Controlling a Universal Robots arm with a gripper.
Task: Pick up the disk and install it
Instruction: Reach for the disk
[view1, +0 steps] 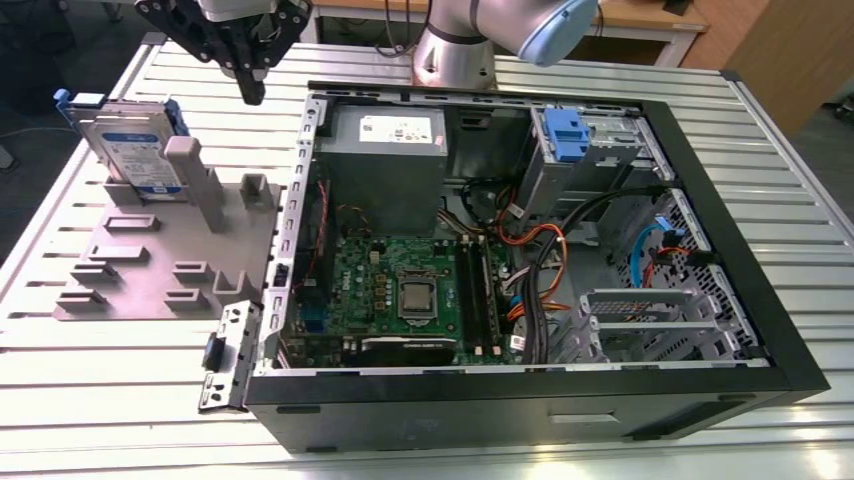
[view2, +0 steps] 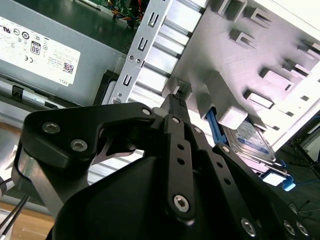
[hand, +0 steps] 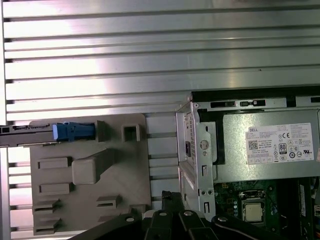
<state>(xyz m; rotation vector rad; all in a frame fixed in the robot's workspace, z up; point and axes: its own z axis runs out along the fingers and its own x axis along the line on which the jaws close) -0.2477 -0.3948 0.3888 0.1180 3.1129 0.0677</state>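
**Closed gripper above the worktop; disk upright in its holder**

The gripper (view1: 251, 94) hangs fully closed with nothing in its grasp. It is above the strip of worktop (view1: 801, 200) between a grey slotted holder (view1: 154, 275) and the open computer case (view1: 694, 170). The disk (view1: 134, 150) stands on edge in that holder, lower than the gripper and on its side away from the case, untouched.
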